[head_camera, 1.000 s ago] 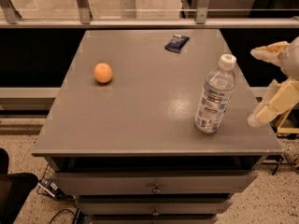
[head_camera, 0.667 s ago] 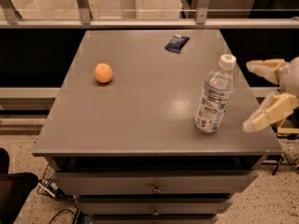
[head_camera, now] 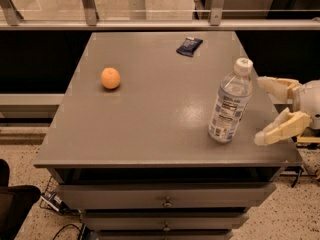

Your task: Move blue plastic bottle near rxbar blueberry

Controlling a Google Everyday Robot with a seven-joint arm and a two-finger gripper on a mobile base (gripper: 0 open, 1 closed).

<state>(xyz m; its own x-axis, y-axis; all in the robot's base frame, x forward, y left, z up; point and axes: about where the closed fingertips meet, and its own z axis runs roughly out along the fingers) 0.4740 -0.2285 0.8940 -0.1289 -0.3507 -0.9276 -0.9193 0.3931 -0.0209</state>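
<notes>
The blue plastic bottle (head_camera: pixel 230 102) stands upright near the table's right front edge, clear with a white cap and a printed label. The rxbar blueberry (head_camera: pixel 189 46), a small flat dark blue wrapper, lies at the back of the table, right of centre. My gripper (head_camera: pixel 263 110) is at the right edge of the view, just right of the bottle at about label height. Its two cream fingers (head_camera: pixel 281 129) are spread apart and point left toward the bottle without touching it. It holds nothing.
An orange (head_camera: pixel 110 78) sits on the left part of the grey table (head_camera: pixel 150 124). The table has drawers below its front edge. A railing runs behind the table. A dark object is on the floor at the lower left.
My gripper has moved left and a little lower, closing the gap to the bottle. The bottle, wrapper and orange have not moved.
</notes>
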